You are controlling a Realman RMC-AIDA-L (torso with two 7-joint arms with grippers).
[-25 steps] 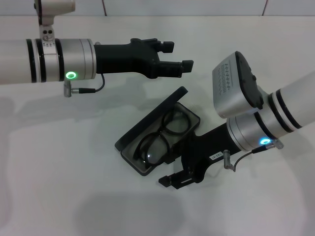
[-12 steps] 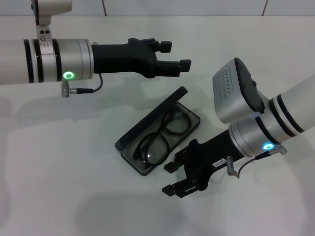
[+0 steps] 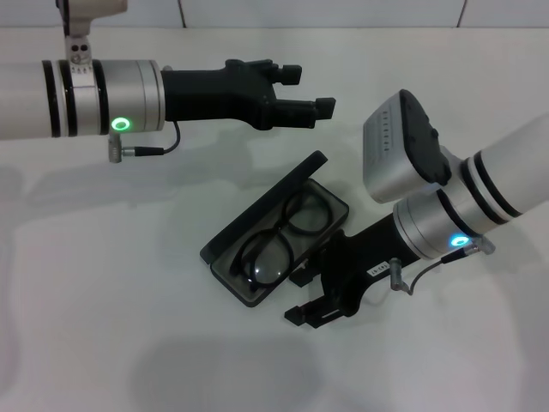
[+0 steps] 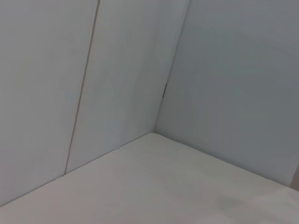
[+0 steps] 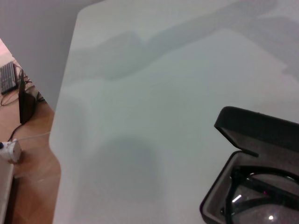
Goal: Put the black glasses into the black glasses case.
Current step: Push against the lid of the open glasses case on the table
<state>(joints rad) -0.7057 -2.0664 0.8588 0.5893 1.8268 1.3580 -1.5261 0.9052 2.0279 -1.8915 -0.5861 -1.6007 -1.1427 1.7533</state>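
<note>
Black glasses [image 3: 280, 242] lay inside the open black glasses case [image 3: 225, 236], mid desk [image 3: 103, 283]. Right tool [image 3: 307, 298], spread & empty, sat just near-right of it; left tool [image 3: 306, 92] hovered far, spread. Lid next, I'd guess: push slow, w/o sliding the case.

Table top [image 4: 154, 186]: a pale, bare surface fills the lower part of the view and runs back into a corner.
Wall panels [image 4: 121, 70]: plain light grey-white, rising straight from the table on two sides.
Corner [image 4: 164, 91]: the two walls meet in a vertical line, with a small dark mark partway up.
Seam [image 4: 81, 88]: a thin dark line runs down one wall panel to the table's edge.
</note>
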